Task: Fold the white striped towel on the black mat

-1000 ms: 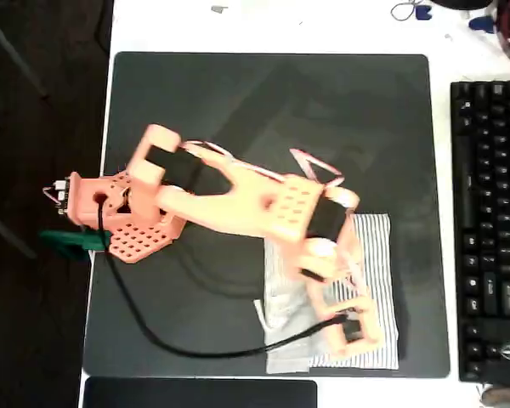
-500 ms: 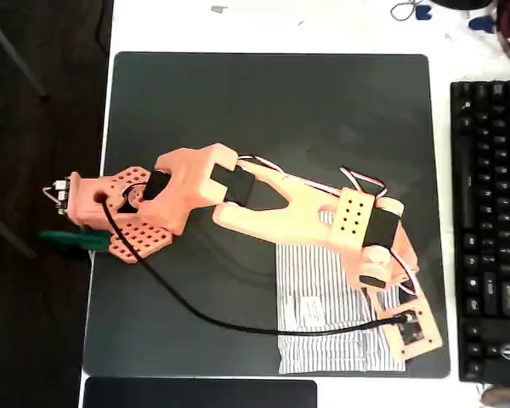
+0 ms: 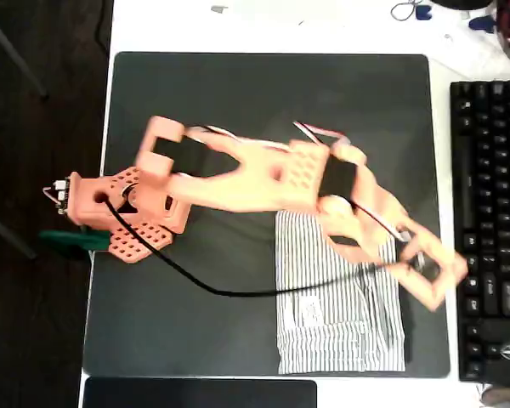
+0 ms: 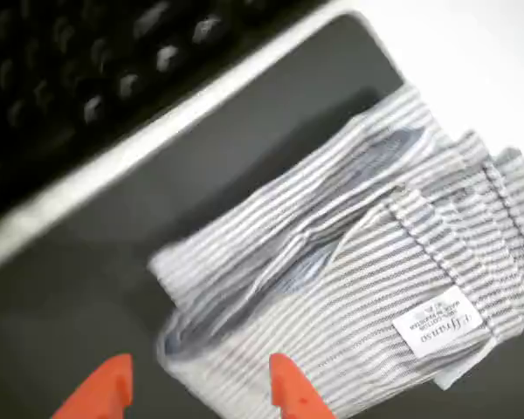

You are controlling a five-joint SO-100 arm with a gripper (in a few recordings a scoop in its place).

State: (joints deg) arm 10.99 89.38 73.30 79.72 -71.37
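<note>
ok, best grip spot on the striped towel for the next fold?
Probably the corner of the white striped towel nearest the gripper, coming from above. In the wrist view the layers bunch and lift slightly there, giving an edge to pinch; elsewhere it lies flat on the black mat. The open jaws hang just short of that corner.

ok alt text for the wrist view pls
A folded white striped towel with a small white label lies on a black mat, seen from just above. Two orange fingers show at the bottom edge, spread apart with nothing between them, and a black keyboard blurs across the top left.
</note>
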